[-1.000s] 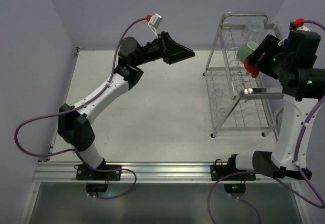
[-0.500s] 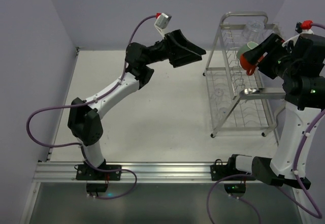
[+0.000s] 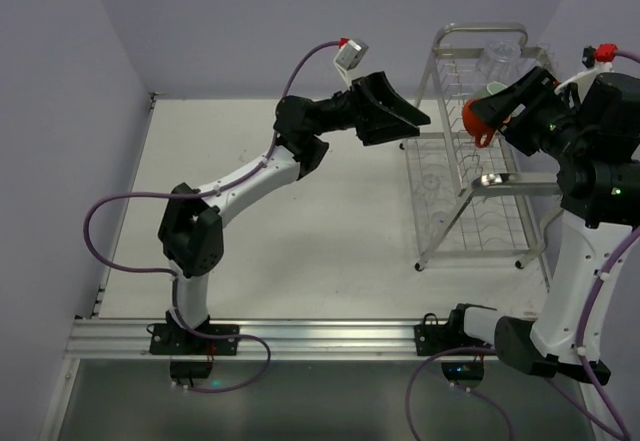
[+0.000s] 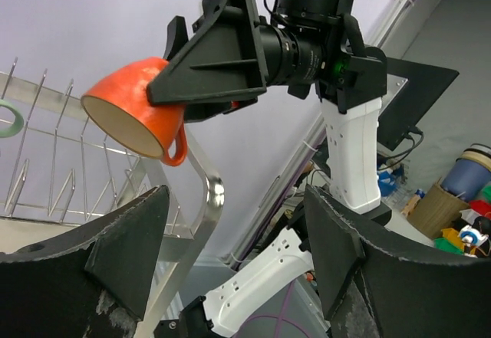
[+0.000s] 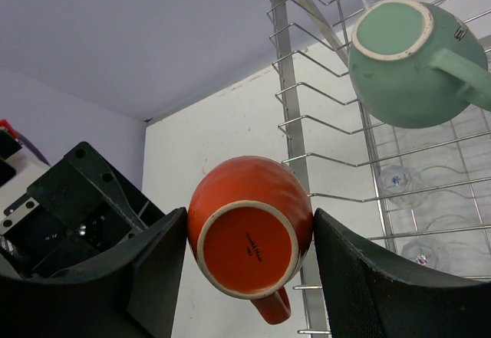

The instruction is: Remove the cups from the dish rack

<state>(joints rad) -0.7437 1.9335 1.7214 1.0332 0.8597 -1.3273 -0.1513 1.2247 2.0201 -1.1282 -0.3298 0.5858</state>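
Note:
My right gripper [image 5: 249, 231] is shut on the orange-red mug [image 5: 249, 234], its pads pressed on both sides, base toward the camera and handle down. From above, the mug [image 3: 478, 119] hangs tilted at the left face of the dish rack [image 3: 480, 181], in front of the upper tier. The mint-green mug [image 5: 406, 62] and the clear glass tumbler [image 3: 497, 59] rest on that tier. My left gripper [image 3: 415, 121] is open and empty, raised just left of the rack and facing the orange mug [image 4: 134, 112].
The rack stands at the table's right side, its wire prongs [image 5: 307, 93] close beside the held mug. Two clear glasses [image 3: 432, 186] lie in the lower tier. White tabletop [image 3: 300, 221] stretches left of the rack.
The left arm has swung right, bringing its gripper close to the rack. The right gripper has shifted the orange mug slightly left and up, away from the mint-green mug.

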